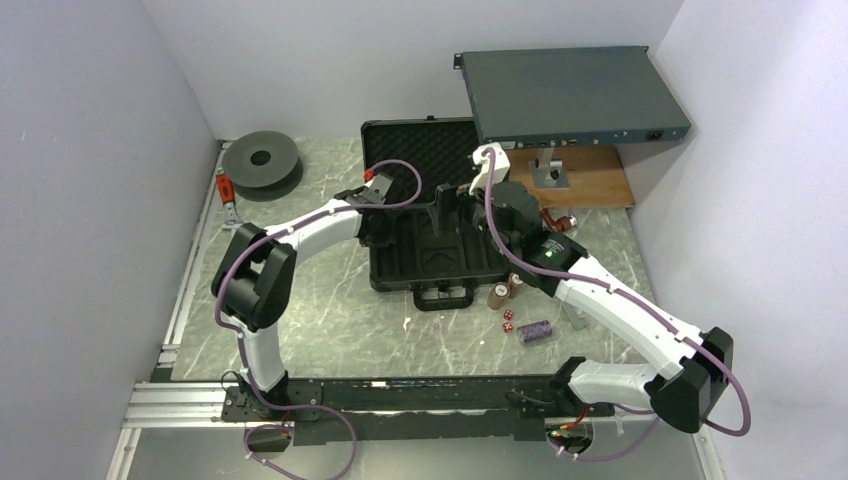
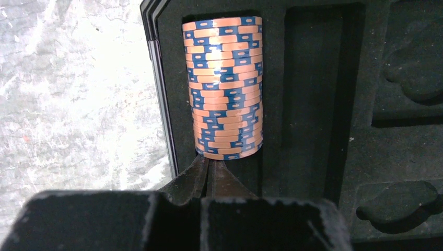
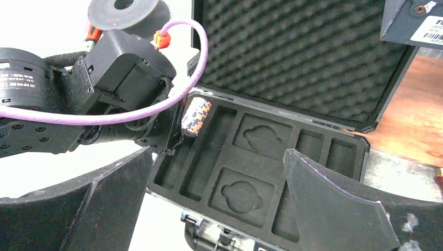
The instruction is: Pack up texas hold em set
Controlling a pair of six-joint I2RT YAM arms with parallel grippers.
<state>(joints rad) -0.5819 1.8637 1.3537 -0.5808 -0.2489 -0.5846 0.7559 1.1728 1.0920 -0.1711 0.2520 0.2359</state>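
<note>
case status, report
Left gripper shut, at chip stack in edge slot of tray. Right gripper open above tray. No blocker seen.

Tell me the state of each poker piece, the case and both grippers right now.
Briefcase, open, lid up.
Orange-and-blue chip stack, lying on its side in the edge slot.
Brown stack, out of the case, on the table.
Purple stack, on its side on the table.
Red dice, loose on the table.
Left gripper, jaws shut, tips at the orange-and-blue stack's end.
Right gripper, jaws open, empty, above the case.
</note>
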